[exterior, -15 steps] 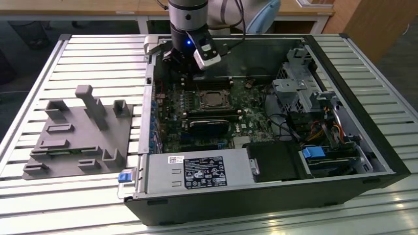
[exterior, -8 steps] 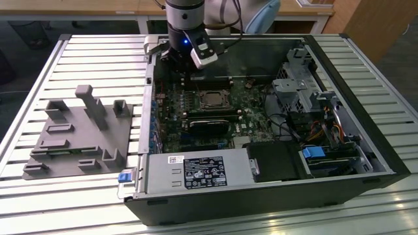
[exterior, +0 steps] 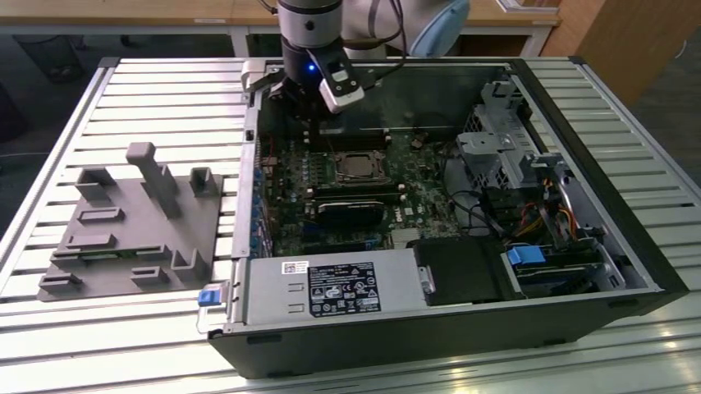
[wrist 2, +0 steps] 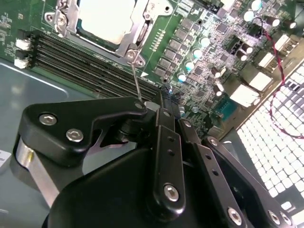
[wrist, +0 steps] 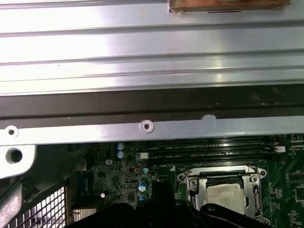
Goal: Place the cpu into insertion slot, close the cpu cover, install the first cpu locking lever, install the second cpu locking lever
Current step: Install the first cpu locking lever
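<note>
The cpu [wrist 2: 107,19] lies flat in the insertion slot [exterior: 353,167] on the green board, its pale metal face up. The silvery cpu cover [wrist 2: 135,38] is folded down around it, framing the chip. A thin wire locking lever [wrist 2: 137,80] rises from the socket's corner to my gripper [wrist 2: 151,102], whose black fingers are together at the lever's free end. In the exterior view my gripper [exterior: 314,119] hangs just behind the socket, inside the open computer case. The first wrist view has the cpu [wrist: 228,194] and the cover [wrist: 190,183] beyond the gripper's dark body.
Long black memory slots [wrist 2: 85,59] run beside the socket. The case wall [wrist: 152,126] stands close behind the gripper. Drive cages and cables [exterior: 515,180] fill the case's side at the exterior view's right. A grey fixture [exterior: 131,222] sits on the slatted table at that view's left.
</note>
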Controlling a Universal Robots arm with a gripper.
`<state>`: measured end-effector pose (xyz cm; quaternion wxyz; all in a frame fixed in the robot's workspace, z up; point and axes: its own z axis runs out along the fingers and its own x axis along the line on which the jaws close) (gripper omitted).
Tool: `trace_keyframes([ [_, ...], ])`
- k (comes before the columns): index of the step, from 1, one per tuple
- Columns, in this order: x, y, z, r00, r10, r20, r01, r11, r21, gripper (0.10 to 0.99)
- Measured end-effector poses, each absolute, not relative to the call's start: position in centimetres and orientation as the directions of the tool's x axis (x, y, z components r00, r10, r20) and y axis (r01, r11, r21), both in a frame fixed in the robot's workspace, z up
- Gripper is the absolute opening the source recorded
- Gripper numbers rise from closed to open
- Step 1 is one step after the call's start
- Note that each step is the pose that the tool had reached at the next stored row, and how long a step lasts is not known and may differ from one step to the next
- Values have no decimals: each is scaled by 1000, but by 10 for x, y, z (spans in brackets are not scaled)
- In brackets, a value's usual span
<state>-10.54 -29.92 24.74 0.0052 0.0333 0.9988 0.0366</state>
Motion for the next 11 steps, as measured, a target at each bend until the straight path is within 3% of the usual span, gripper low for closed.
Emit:
trace_keyframes([
  [11,-80,-298,247,-998,66,-5,65,995,73,106],
])
